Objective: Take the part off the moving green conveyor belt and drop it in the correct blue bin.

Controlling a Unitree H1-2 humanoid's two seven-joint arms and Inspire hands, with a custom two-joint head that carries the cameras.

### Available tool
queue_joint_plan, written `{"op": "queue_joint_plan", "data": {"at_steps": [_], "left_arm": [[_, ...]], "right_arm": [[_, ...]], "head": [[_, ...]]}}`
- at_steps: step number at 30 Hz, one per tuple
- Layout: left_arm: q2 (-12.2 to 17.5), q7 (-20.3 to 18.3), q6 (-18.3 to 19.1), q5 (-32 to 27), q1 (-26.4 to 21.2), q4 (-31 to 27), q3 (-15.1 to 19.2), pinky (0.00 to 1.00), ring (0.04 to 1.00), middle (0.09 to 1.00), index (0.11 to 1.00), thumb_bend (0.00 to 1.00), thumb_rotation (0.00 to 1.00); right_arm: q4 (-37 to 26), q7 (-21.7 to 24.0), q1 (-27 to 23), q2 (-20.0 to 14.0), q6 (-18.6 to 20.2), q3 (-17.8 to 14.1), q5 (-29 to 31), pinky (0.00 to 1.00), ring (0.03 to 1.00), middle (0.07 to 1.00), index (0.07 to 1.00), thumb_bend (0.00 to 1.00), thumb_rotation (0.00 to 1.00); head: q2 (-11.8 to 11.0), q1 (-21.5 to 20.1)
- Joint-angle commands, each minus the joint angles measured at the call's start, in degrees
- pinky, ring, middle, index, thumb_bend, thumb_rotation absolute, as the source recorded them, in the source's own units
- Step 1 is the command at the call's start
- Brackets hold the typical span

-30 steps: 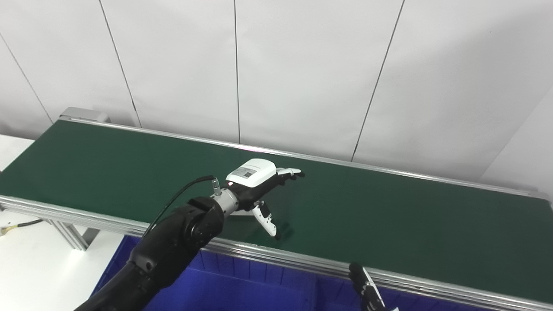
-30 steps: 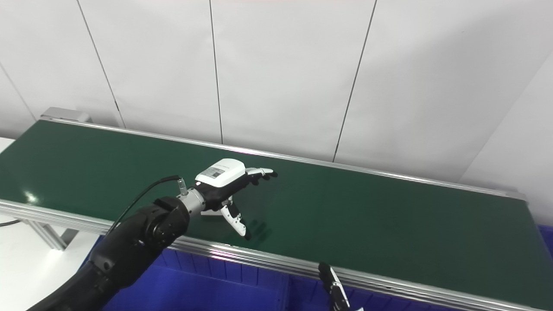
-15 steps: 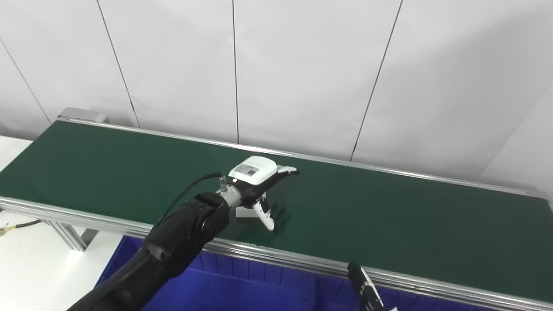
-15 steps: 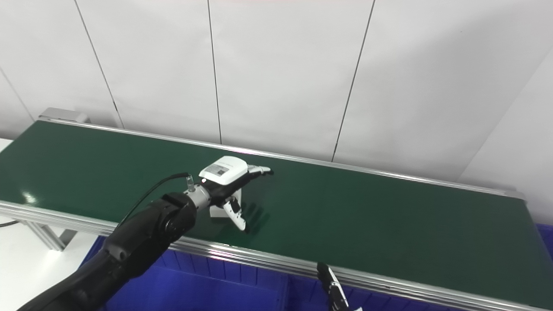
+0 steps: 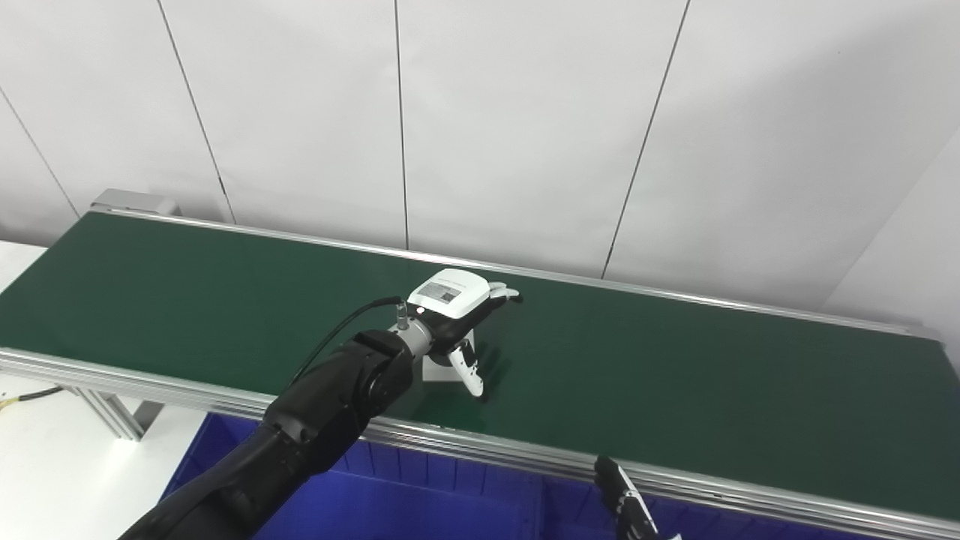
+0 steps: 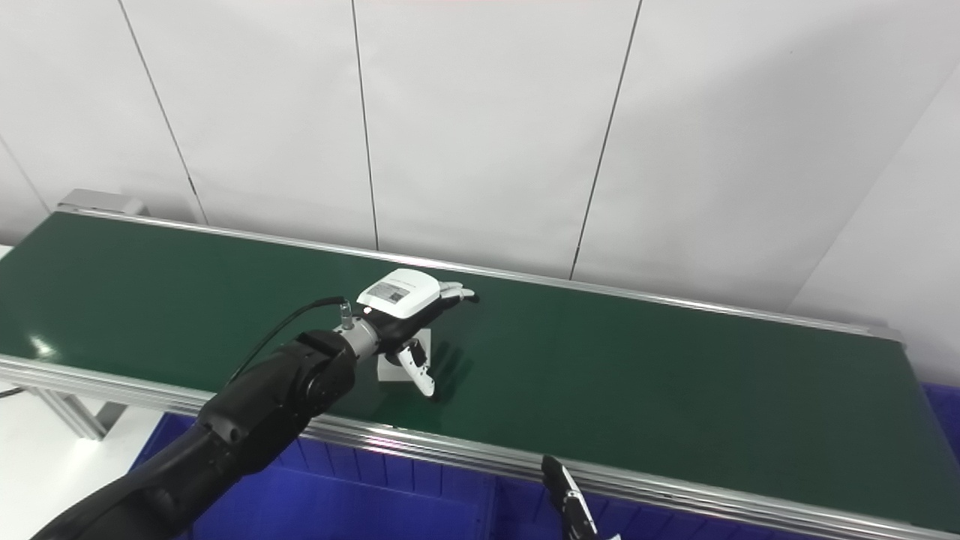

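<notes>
White wall panels with thin dark seams stand behind a long dark green conveyor belt (image 5: 675,375) framed by silver aluminium rails, running from far left to near right. Below its near rail sits a blue plastic bin (image 5: 420,499) with ribbed walls.

The black left arm reaches up from the lower left, and its left hand (image 5: 454,319), black with a white labelled back plate, hovers over the middle of the belt with fingers (image 5: 504,292) stretched toward the far right and its white-tipped thumb (image 5: 469,375) angled down toward the belt, spread apart from them. Under the palm, on the belt, lies a small pale grey-white blocky part (image 6: 394,367); most of it is hidden by the hand, so its long axis and heading cannot be told. The thumb is just beside its right edge; whether it touches is unclear.

Only a few black and white fingertips of the right hand (image 5: 626,506) show at the bottom edge, near the bin; its pose cannot be told.
</notes>
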Motion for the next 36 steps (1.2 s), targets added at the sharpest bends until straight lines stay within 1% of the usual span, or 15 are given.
{"op": "queue_joint_plan", "data": {"at_steps": [1, 5, 8, 10, 15, 19, 21, 22, 23, 24, 25, 26, 27, 29, 36], "left_arm": [[0.2, 1.7, 0.6, 0.7, -3.7, 0.1, -0.1, 0.83, 0.880, 0.907, 0.869, 1.00, 0.23], [1.0, -0.9, 1.0, 1.8, -4.4, 0.4, -1.9, 0.84, 0.875, 0.903, 0.862, 1.00, 0.25], [1.9, -3.2, 2.3, 5.4, -4.7, 0.0, -4.7, 0.85, 0.875, 0.894, 0.854, 1.00, 0.27], [2.3, -4.0, 3.1, 7.2, -4.8, -0.1, -6.2, 0.86, 0.872, 0.886, 0.846, 1.00, 0.25], [2.9, -2.9, 5.0, 10.6, -4.8, 0.3, -8.4, 0.85, 0.845, 0.860, 0.818, 1.00, 0.19], [2.9, -3.1, 6.1, 11.2, -5.1, 0.9, -9.1, 0.83, 0.829, 0.845, 0.798, 1.00, 0.15], [2.7, -2.9, 6.3, 11.2, -5.2, 1.1, -9.1, 0.80, 0.792, 0.811, 0.772, 0.97, 0.11], [2.6, -2.6, 6.3, 11.1, -5.1, 1.2, -9.1, 0.74, 0.734, 0.764, 0.720, 0.92, 0.05], [2.4, -1.1, 5.9, 10.7, -4.9, 1.5, -8.8, 0.73, 0.714, 0.748, 0.703, 0.91, 0.03], [2.3, 0.3, 5.4, 10.3, -4.8, 1.8, -8.6, 0.60, 0.603, 0.660, 0.576, 0.68, 0.04], [2.2, 1.2, 5.1, 10.0, -4.7, 2.1, -8.5, 0.49, 0.516, 0.590, 0.515, 0.57, 0.04], [1.9, 2.5, 4.4, 9.2, -4.6, 2.5, -8.0, 0.48, 0.508, 0.584, 0.510, 0.56, 0.04], [1.8, 3.2, 4.0, 8.5, -4.6, 2.8, -7.8, 0.34, 0.379, 0.477, 0.506, 0.54, 0.02], [1.6, 4.7, 3.5, 8.0, -4.6, 3.4, -7.8, 0.26, 0.300, 0.418, 0.505, 0.52, 0.00], [1.4, 6.2, 3.0, 7.4, -4.7, 3.2, -7.7, 0.19, 0.251, 0.393, 0.504, 0.52, 0.00]], "right_arm": [[-1.4, -0.2, -0.3, 0.8, -3.0, 0.3, -0.4, 0.96, 0.939, 0.931, 0.919, 0.87, 0.92], [-1.6, -0.3, -0.3, 0.9, -3.0, 0.4, -0.5, 0.95, 0.938, 0.931, 0.920, 0.87, 0.92], [-1.8, -0.1, -0.2, 1.0, -3.0, 0.4, -0.4, 0.95, 0.942, 0.932, 0.919, 0.87, 0.91], [-1.8, -0.2, -0.2, 1.0, -3.0, 0.4, -0.4, 0.95, 0.940, 0.930, 0.918, 0.87, 0.91], [-1.8, -0.1, -0.2, 1.1, -3.0, 0.3, 0.0, 0.94, 0.937, 0.928, 0.915, 0.88, 0.91], [-1.9, 0.0, -0.1, 1.0, -3.0, 0.4, -0.2, 0.95, 0.943, 0.929, 0.916, 0.88, 0.91], [-2.1, 0.0, 0.0, 1.0, -3.0, 0.4, -0.3, 0.95, 0.945, 0.928, 0.916, 0.87, 0.91], [-2.2, 0.1, 0.0, 0.9, -3.0, 0.4, -0.3, 0.96, 0.948, 0.929, 0.917, 0.88, 0.91], [-2.3, 0.1, 0.1, 1.0, -3.0, 0.4, -0.3, 0.96, 0.950, 0.929, 0.917, 0.88, 0.91], [-2.4, 0.1, 0.2, 1.0, -3.0, 0.4, -0.3, 0.96, 0.949, 0.928, 0.917, 0.88, 0.91], [-2.4, 0.1, 0.2, 1.0, -3.0, 0.4, -0.3, 0.96, 0.949, 0.927, 0.918, 0.88, 0.91], [-2.4, 0.2, 0.2, 1.0, -3.0, 0.3, -0.2, 0.96, 0.949, 0.927, 0.918, 0.88, 0.91], [-2.4, 0.2, 0.2, 1.1, -3.0, 0.3, -0.1, 0.96, 0.948, 0.925, 0.914, 0.87, 0.91], [-2.5, 0.1, 0.3, 1.1, -3.0, 0.3, -0.2, 0.95, 0.946, 0.922, 0.911, 0.87, 0.91], [-2.5, 0.3, 0.2, 1.1, -3.0, 0.4, 0.0, 0.94, 0.940, 0.917, 0.905, 0.86, 0.90]], "head": [[0.0, 0.0], [0.3, -0.3], [0.4, -0.3], [0.4, -0.3], [0.4, -0.2], [0.5, -0.4], [0.5, -0.3], [0.5, -0.3], [0.6, -0.3], [0.6, -0.3], [0.6, -0.3], [0.6, -0.3], [0.6, -0.3], [0.6, -0.3], [0.7, -0.6]]}}
